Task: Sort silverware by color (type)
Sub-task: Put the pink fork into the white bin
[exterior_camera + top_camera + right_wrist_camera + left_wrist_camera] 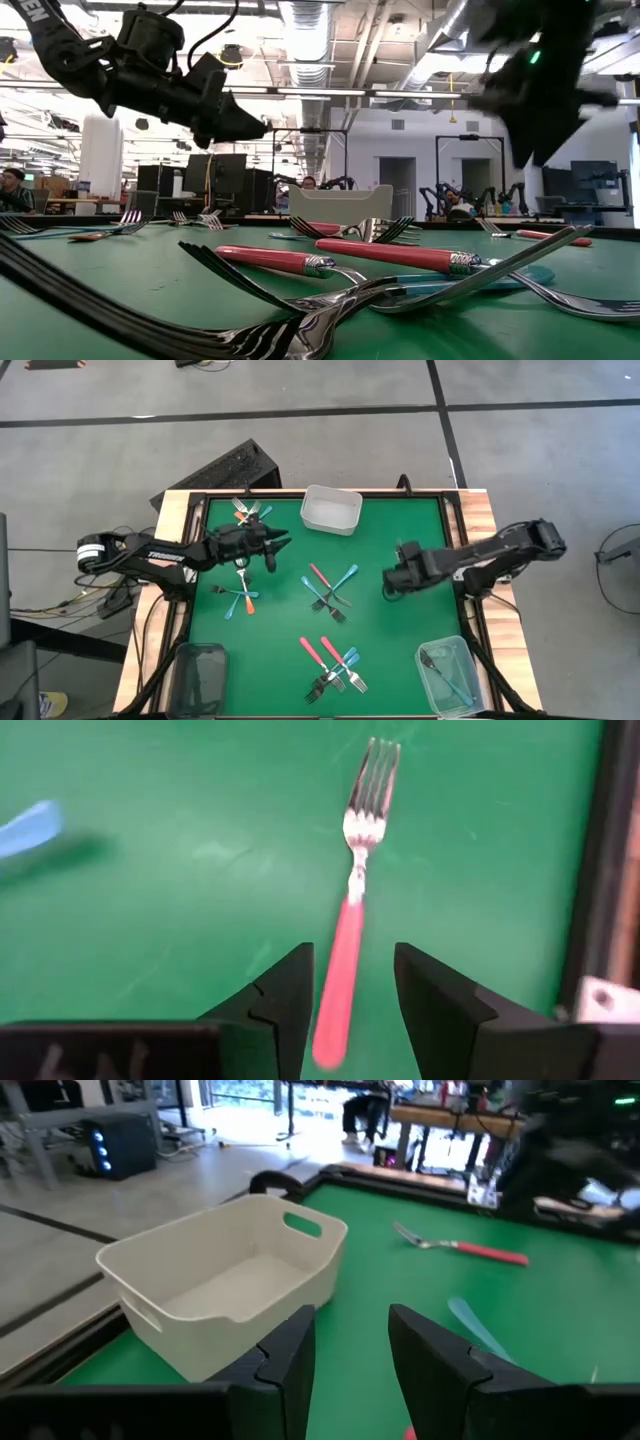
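Forks with pink-red, orange and teal handles lie on the green mat in crossed groups at the far left [246,511], the left [240,596], the middle [328,590] and the near middle [335,665]. My left gripper [285,545] is open and empty above the mat, and points at the white tub [230,1280]. My right gripper [355,1010] is open over a single pink-handled fork [348,955] that lies flat on the mat near the right rim. The fork's handle end shows between the fingers, apart from them. The arm hides this fork in the high view.
The white tub [331,509] stands at the far middle. A clear tub [447,675] with teal forks stands at the near right, and a dark clear tub [200,675] at the near left. The table's black rim [600,870] runs close beside the right gripper.
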